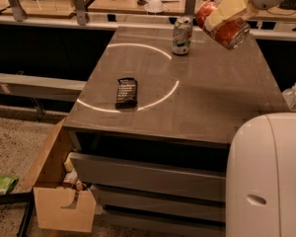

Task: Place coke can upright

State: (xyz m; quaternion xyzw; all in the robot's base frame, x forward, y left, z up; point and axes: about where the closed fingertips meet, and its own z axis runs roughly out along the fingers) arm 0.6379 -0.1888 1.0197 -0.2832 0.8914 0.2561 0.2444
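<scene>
Gripper (223, 14) fingers clamped on tilted coke can (232, 31), above grey table (222, 98), right of upright green-and-white can (182, 35)

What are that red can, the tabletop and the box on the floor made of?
The red can, held tilted by the gripper over the far right of the tabletop, looks like painted metal, given its gloss. The tabletop seems grey laminate or stone; it reflects a light ring. The box looks like matte brown cardboard with folded flaps.

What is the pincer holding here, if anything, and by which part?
The pincer grips the coke can by its side wall, tilted, above the table's far right.
</scene>
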